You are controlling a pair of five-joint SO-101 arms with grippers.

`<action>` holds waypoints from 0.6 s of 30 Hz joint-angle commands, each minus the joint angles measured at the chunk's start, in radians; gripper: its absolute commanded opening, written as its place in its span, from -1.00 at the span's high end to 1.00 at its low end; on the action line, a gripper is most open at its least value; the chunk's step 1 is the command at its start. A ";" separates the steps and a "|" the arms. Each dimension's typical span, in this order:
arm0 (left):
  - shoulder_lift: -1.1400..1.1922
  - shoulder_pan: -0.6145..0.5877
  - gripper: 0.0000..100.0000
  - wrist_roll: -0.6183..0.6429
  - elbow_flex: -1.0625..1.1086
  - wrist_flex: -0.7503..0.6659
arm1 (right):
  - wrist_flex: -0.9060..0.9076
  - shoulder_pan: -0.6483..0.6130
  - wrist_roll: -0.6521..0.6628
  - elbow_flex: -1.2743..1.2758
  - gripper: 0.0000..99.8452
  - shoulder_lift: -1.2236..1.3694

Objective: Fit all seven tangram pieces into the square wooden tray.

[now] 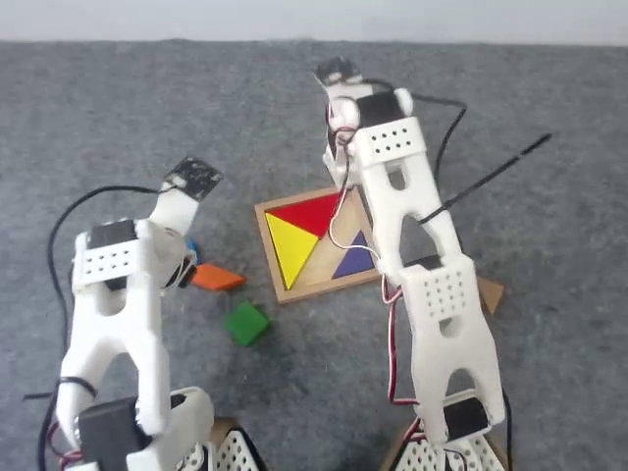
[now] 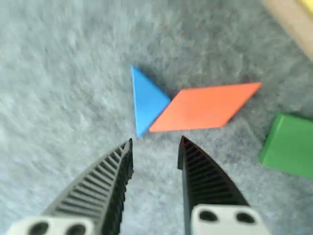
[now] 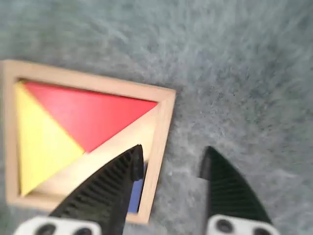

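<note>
**A:** How far along is the job standing?

**B:** Roughly halfway, I'm judging. The square wooden tray (image 3: 164,122) is lying under the right gripper (image 3: 173,149). Its jaws are hanging apart and gripping nothing, one fingertip over the tray's floor and the other outside the rim, over the carpet.

**A:** What is sitting inside?

**B:** The red triangle (image 3: 93,115) and the yellow triangle (image 3: 39,132) are lying flat, edge to edge, just beyond that gripper's fingertips. A purple triangle (image 1: 353,260) is sitting in the tray too, partly under the right arm. Bare wood is showing between it and the other two.

**A:** And the loose ones?

**B:** Three are waiting on the carpet by the left gripper (image 2: 156,142), which is also gaping and empty. The blue triangle (image 2: 146,100) and the orange parallelogram (image 2: 205,106) are lying just ahead of its fingertips, edge to edge. The green square (image 2: 291,147) is sitting off to one side of it, apart from both.

**A:** That is making six.

**B:** Yes, and I'm not managing to place the seventh. The right arm is covering part of the tray, so the piece may be hiding there. A tan shape (image 1: 491,292) is poking out beside that arm, and I cannot tell what it is.
</note>
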 commanded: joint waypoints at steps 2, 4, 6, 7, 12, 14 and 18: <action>0.084 0.075 0.70 -0.193 -0.056 -0.035 | 0.045 -0.022 0.112 0.232 0.83 -0.298; 0.143 0.095 0.70 -0.264 -0.056 -0.083 | 0.044 0.012 0.163 0.361 0.89 -0.424; 0.190 0.118 0.70 -0.330 -0.068 -0.092 | 0.033 0.074 0.230 0.486 0.95 -0.558; 0.210 0.127 0.70 -0.365 -0.073 -0.092 | 0.019 0.124 0.267 0.546 0.97 -0.625; 0.258 0.152 0.70 -0.522 -0.062 -0.092 | -0.188 0.371 0.356 0.893 0.94 -0.874; 0.258 0.141 0.70 -0.612 -0.062 -0.087 | -0.282 0.414 0.359 1.053 0.90 -0.924; 0.222 0.103 0.70 -0.761 -0.119 0.034 | -0.453 0.420 0.353 1.327 0.88 -0.954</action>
